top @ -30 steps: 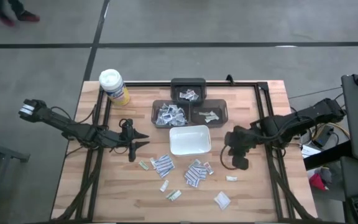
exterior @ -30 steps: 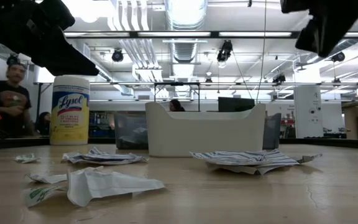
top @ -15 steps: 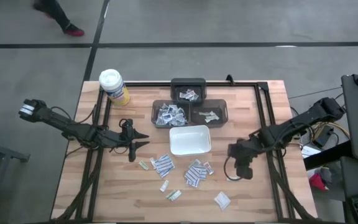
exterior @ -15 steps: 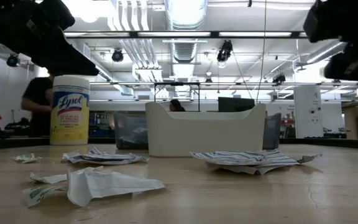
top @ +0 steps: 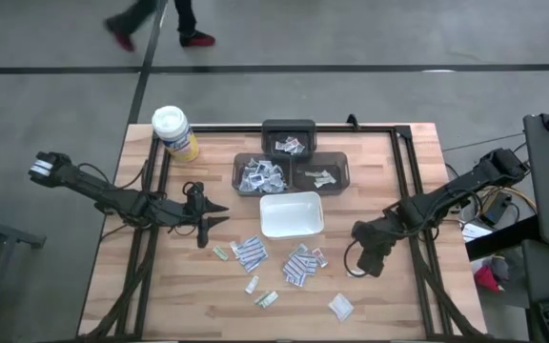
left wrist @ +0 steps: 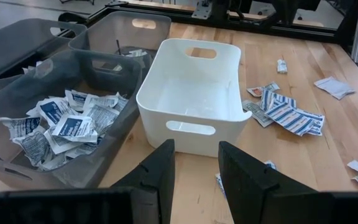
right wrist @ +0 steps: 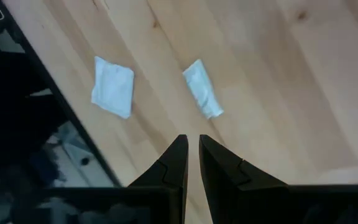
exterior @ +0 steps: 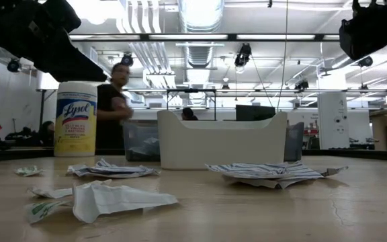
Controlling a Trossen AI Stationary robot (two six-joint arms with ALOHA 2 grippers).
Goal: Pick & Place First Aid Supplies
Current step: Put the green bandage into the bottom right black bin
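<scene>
First aid supplies lie as small flat packets on the wooden table [top: 189, 295]: striped ones [top: 249, 252] [top: 298, 265], small ones [top: 268, 298] and a white one [top: 339, 305]. More fill the grey bins [top: 265, 174]. My right gripper [top: 361, 269] hangs at the table's right, pointing steeply down, its fingers [right wrist: 191, 146] parted by only a narrow slit, empty. Below it lie an oblong packet [right wrist: 202, 96] and a square one [right wrist: 112, 87]. My left gripper [top: 210, 217] waits open left of the white tray [top: 292, 214], aimed at it [left wrist: 194, 155].
A yellow canister with a white lid [top: 174, 131] stands at the far left corner. Three grey bins [top: 289, 138] [top: 320, 174] sit behind the white tray [left wrist: 191, 93]. A black frame [top: 413, 191] runs along the table's right side. A person walks past beyond the far edge [exterior: 116, 101].
My right gripper has sunk toward the table and shifted a little toward its near edge, rolling about its own axis as it went; most of this came early in the second. Its fingers kept the same slit. The packets lie as before. A person has walked across behind the table.
</scene>
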